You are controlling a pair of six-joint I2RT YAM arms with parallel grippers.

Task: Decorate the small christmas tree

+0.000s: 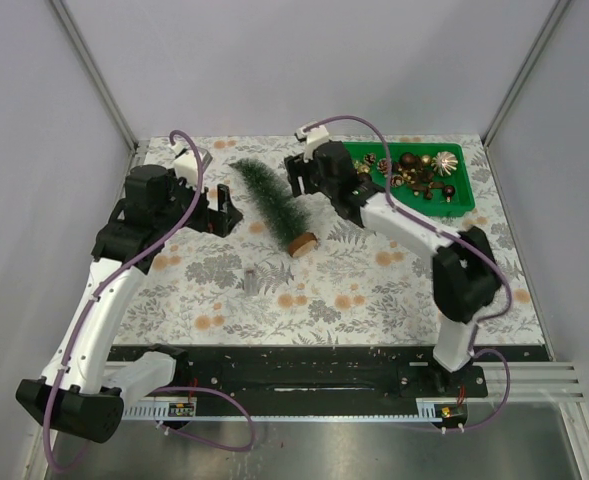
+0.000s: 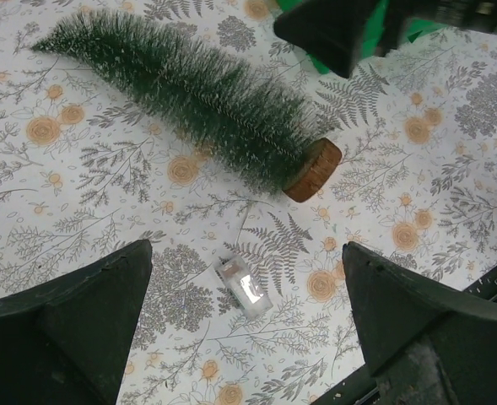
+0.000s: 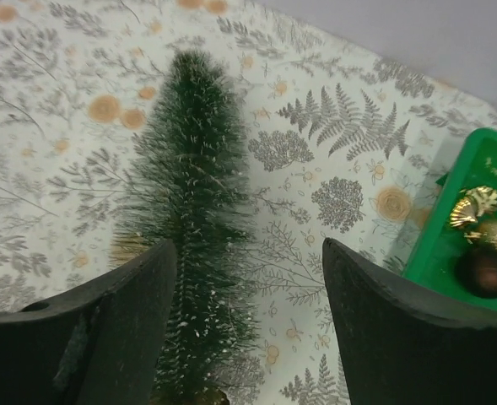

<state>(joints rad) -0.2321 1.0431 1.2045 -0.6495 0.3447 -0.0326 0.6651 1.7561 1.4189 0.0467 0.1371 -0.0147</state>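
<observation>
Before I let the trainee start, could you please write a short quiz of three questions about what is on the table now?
1. True or false: the small christmas tree stands upright.
2. In the top view, where is the green tray of ornaments? A) far right B) near left C) near middle
3. Are the fingers of the right gripper open or shut?
Key: 1 false, it lies on its side; 2 A; 3 open.
</observation>
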